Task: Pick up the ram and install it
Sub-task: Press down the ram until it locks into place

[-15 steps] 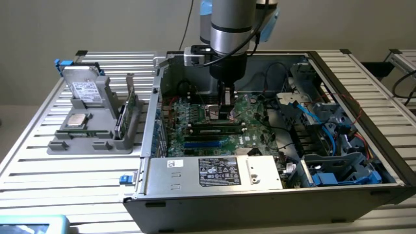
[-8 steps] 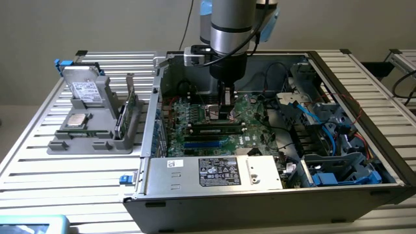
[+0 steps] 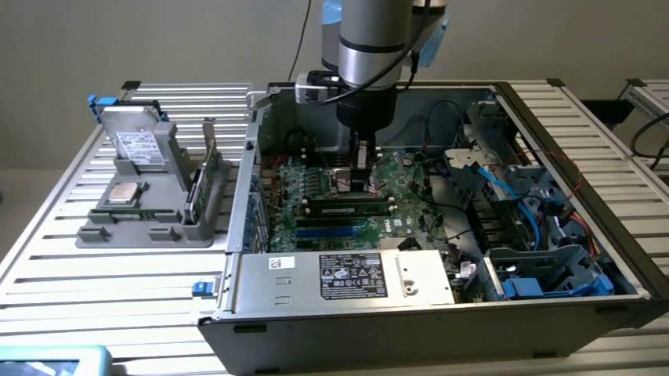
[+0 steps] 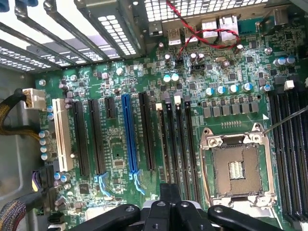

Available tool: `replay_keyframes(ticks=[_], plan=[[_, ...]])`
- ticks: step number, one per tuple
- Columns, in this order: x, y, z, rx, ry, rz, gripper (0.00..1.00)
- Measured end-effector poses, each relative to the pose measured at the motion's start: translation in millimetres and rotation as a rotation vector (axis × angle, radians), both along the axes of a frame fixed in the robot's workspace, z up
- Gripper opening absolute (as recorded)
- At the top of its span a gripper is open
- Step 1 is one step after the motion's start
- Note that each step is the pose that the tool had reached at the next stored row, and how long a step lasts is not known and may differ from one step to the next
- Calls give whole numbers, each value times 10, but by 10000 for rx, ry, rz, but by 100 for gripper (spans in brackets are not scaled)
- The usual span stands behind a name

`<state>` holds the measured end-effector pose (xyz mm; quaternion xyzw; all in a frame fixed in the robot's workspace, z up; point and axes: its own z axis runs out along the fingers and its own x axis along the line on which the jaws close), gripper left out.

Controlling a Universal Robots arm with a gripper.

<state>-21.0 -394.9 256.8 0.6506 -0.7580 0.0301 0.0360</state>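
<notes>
Slatted metal table (image 3: 63, 258) carries an open PC case (image 3: 418, 329), with a grey holder (image 3: 136, 223) just beside it on the exterior view's left.

Inside the case, the ram (image 3: 350, 210) is seen as a slim dark stick in the memory-slot area of the green motherboard (image 4: 120, 144). Its long axis runs along the exterior view's left-right, parallel to the blue slots (image 3: 334, 227) next to it, and one long edge is turned up. Whether it is fully seated cannot be told.

Room to move is tight. The case walls stand on all sides, a cable bundle (image 3: 502, 188) and a drive cage (image 3: 544, 274) fill the exterior view's right, and the power-supply box (image 3: 345, 274) closes the near side. Free space is approx. straight above the board only.

The arm (image 3: 371, 39) is held vertical, wrist pointing down into the case. The gripper (image 3: 361, 186) is placed low over the board, just behind the ram's middle, near the CPU socket (image 4: 238, 168). Contact w/ the ram is not clear. In the wrist view the gripper (image 4: 169, 204) is lined up w/ the black slots beside the socket. It is closed, with nothing in it.
</notes>
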Motion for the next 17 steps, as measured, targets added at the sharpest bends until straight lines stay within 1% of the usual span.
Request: replay_keyframes(ticks=[11, 17], plan=[[0, 0, -4, 18, 0, -1530, 11], [0, 0, -5, 19, -1, -2392, 11]])
